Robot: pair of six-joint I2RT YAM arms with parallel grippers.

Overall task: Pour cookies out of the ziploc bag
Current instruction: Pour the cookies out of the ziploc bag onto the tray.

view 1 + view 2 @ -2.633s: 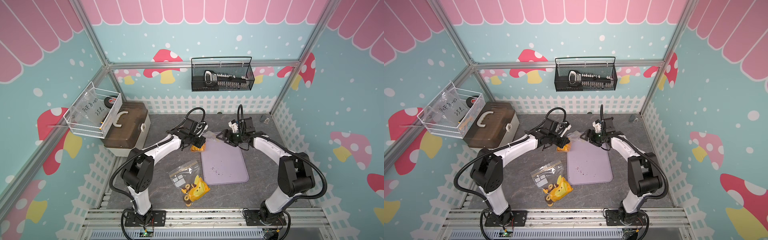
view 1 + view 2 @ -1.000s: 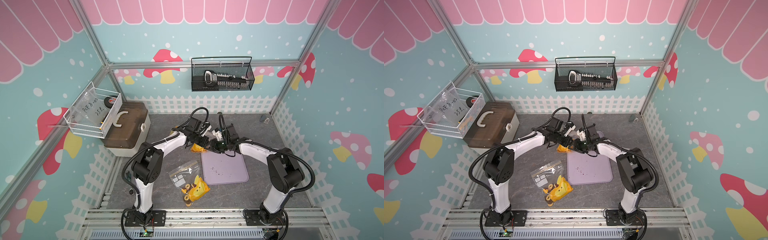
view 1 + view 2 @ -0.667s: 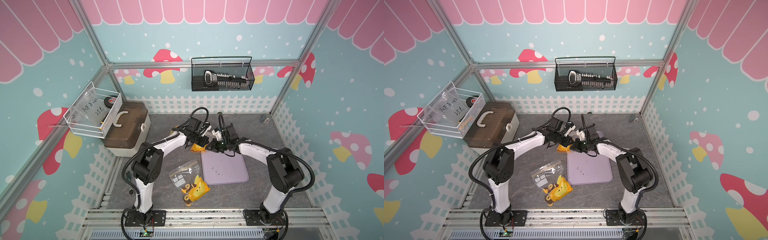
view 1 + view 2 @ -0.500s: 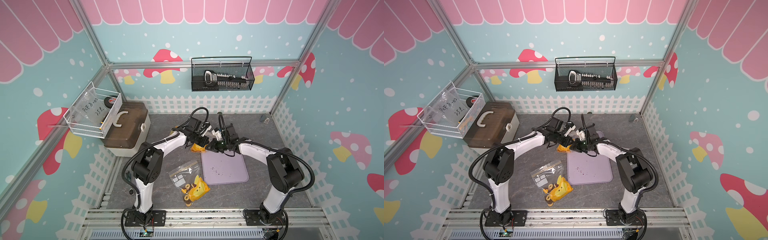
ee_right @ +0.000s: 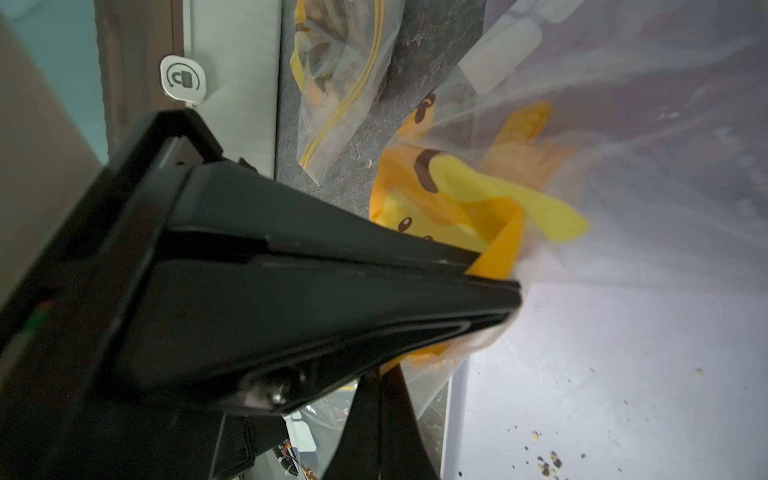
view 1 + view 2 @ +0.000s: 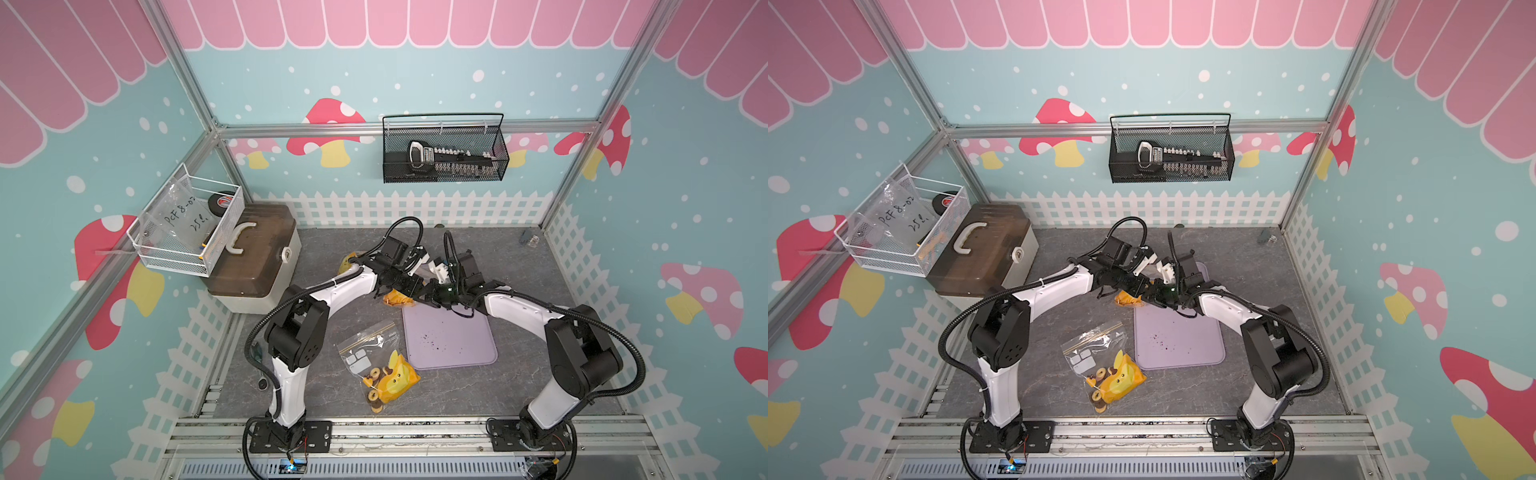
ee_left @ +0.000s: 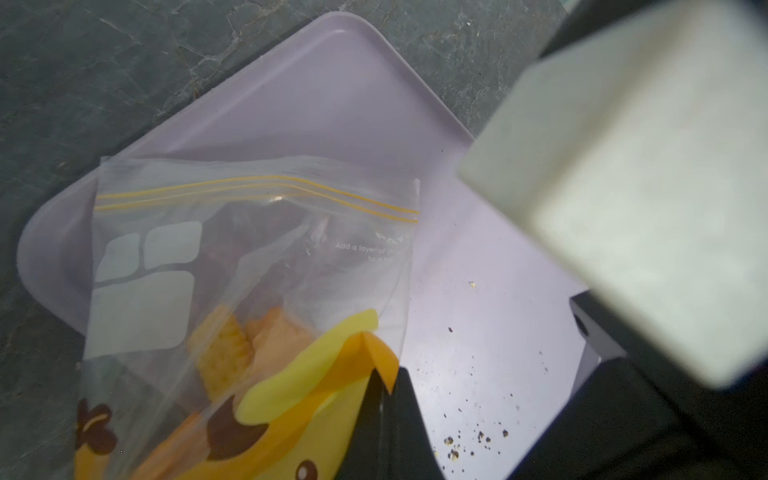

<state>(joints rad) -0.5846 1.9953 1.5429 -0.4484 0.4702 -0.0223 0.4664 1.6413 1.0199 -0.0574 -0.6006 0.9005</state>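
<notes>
Thin, slick, floppy ziploc bag (image 7: 249,270), light brittle cookies (image 7: 232,353) inside. Pinched at printed bottom corner by left hand (image 7: 382,386) and right hand (image 5: 384,374), both clenched, above tray (image 7: 332,104). Probably a sound hold for tipping.

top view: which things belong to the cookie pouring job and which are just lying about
Job: ziploc bag, cookies inside, purple tray, left gripper and right gripper, both shut on the bag.
Lying about: second bag, toolbox, black wire basket, white basket.
</notes>
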